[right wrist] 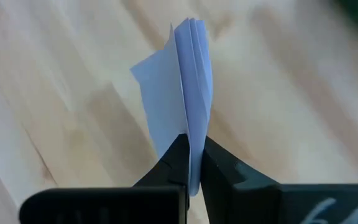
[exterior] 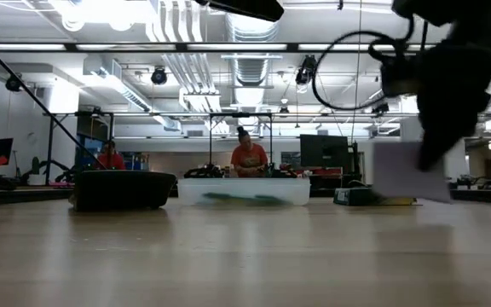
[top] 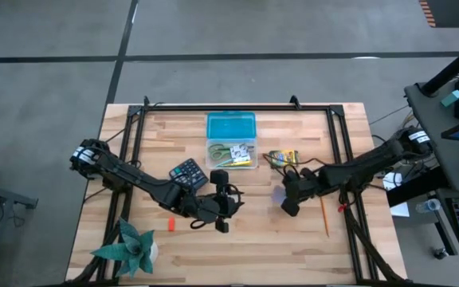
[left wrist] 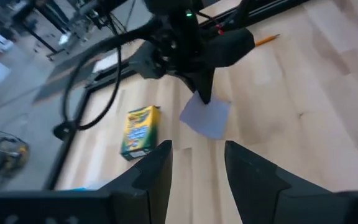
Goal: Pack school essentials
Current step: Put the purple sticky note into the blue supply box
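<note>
Pinching lavender note pad (right wrist: 188,93) edge-on, right gripper (right wrist: 193,163) fingers clamped, pad lifted off table (right wrist: 61,112)

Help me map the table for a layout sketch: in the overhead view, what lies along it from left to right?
Plant → orange eraser → calculator → left gripper → crayon pack → right gripper holding the note pad → pencil.

The right gripper (right wrist: 192,163) has its two dark fingers (right wrist: 174,163) pinched tight on the lower edge of the lavender note pad (right wrist: 185,99), which stands on edge between them with its thin sheets fanned slightly apart, above the pale wooden table (right wrist: 55,93).
</note>
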Robot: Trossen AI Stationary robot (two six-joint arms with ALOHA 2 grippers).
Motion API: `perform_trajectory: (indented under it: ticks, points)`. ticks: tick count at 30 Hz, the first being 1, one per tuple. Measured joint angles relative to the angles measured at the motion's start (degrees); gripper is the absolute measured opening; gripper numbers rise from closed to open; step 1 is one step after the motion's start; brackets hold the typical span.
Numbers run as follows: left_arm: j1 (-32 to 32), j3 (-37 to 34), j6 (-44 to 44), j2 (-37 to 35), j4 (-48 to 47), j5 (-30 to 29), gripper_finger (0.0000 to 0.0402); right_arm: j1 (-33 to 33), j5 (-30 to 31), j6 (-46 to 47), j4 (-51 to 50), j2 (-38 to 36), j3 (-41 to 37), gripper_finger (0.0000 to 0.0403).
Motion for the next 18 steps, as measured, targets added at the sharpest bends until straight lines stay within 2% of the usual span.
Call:
perform_trajectory:
  ticks: [5,11,18]
  points:
    - [0.3,-1.1,3.2,0.0,2.1,-1.7,0.0130,-5.6,1.5,-8.7,0.4,-0.9,3.6,0.0013]
    - [0.6,-3.4,5.4,-1.6,4.3,-2.6,0.0130,-14.3,1.1,-21.3,1.3,1.6,8.7,0.0013]
    - [1.7,-8.0,6.5,-10.0,5.6,-4.4,0.0130,-25.0,-8.7,-40.2,0.9,7.8,19.0,0.0013]
